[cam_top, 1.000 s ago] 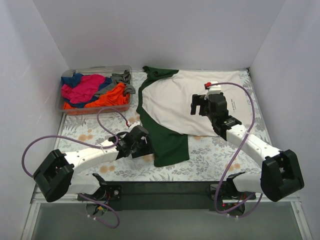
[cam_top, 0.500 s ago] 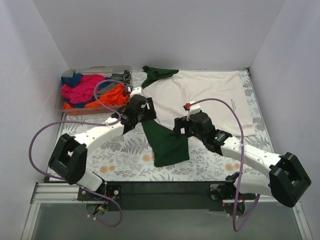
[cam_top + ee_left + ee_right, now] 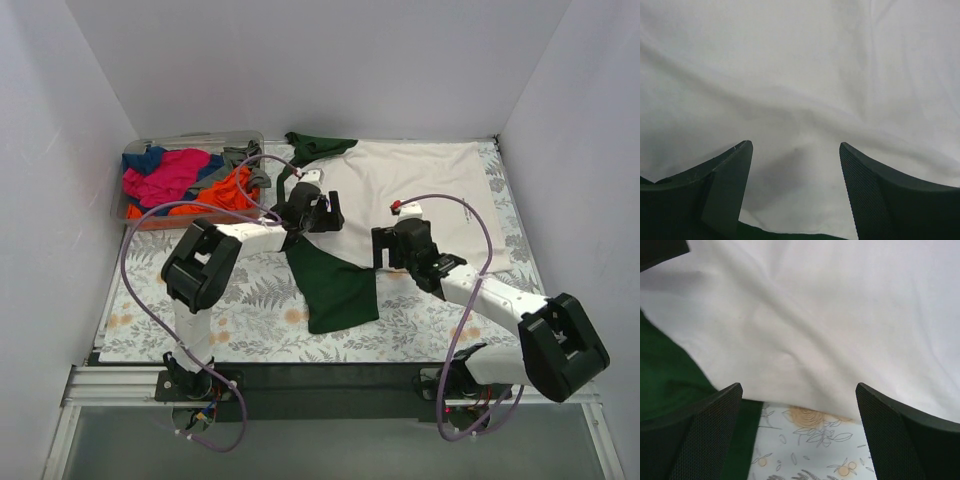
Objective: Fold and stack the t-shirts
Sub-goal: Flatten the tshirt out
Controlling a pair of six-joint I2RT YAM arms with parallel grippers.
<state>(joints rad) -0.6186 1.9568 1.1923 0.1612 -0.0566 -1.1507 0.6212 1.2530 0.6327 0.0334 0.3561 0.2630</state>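
Left gripper (image 3: 325, 213) and right gripper (image 3: 384, 247) sit spread over cream t-shirt (image 3: 430, 180) on table (image 3: 250, 300), tips hard to see from top. Left wrist: fingers (image 3: 725, 185) apart, only cloth between. Right wrist: jaws wide, empty; green sleeve (image 3: 665, 370) cut off at frame edge.

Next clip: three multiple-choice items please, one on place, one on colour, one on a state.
1. Where is the clear bin? A far left of the table; B near right; C in the middle.
2. The cream t-shirt has sleeves that are: A magenta; B dark green; C blue.
3. The right gripper is: A shut on a sleeve; B lifting the bin; C open.
Key: 1 A, it stands far left; 2 B, the sleeve shows green; 3 C, its fingers stand apart.
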